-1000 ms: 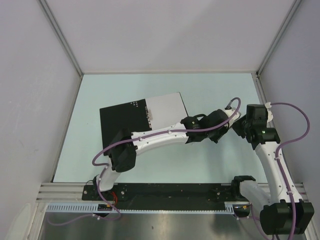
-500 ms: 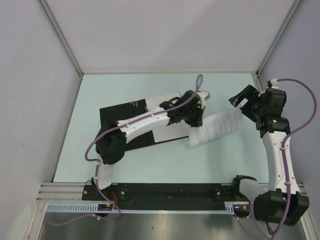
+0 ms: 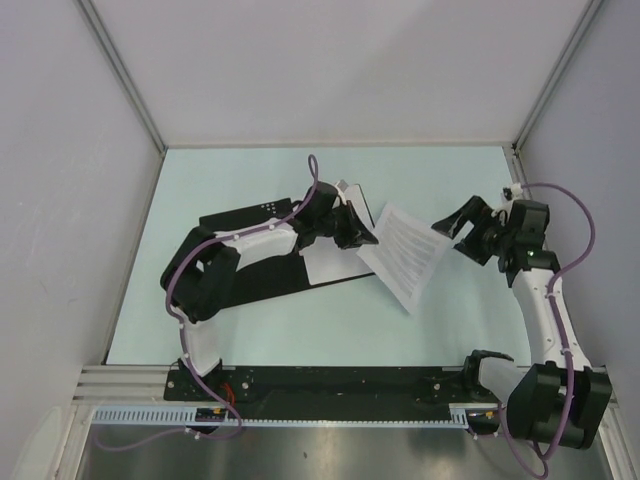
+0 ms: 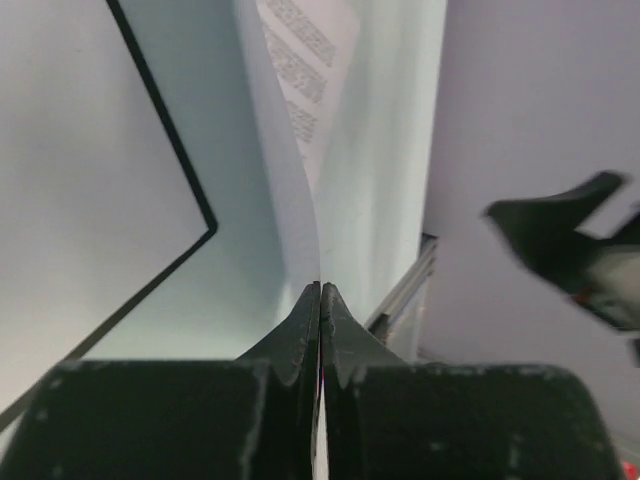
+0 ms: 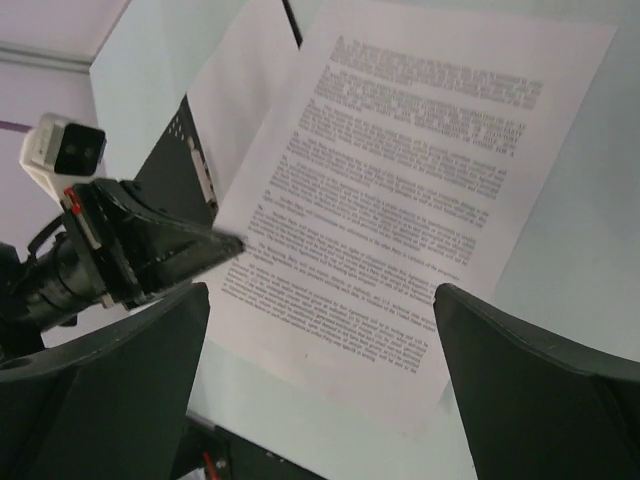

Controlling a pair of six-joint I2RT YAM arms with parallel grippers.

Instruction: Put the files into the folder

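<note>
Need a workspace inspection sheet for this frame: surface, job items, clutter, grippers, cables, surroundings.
Surface: pale green table, no spills seen.
Job's things: folder open, black inside up; plain sheet lying on its right half; printed sheet right of the folder, held by one edge.
Clutter: nothing seen.
Grippers: left gripper shut on the printed sheet; right gripper open near its opposite edge, contact unclear.
Cables: purple cables loop along both arms, none across the paper.
Surroundings: white walls on three sides.

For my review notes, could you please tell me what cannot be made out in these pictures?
Printed sheet: wording too small to read, every view.
Folder: top view, left arm covers its middle; outer cover faces the table.
White sheet in the folder: top view, partly under that arm.
</note>
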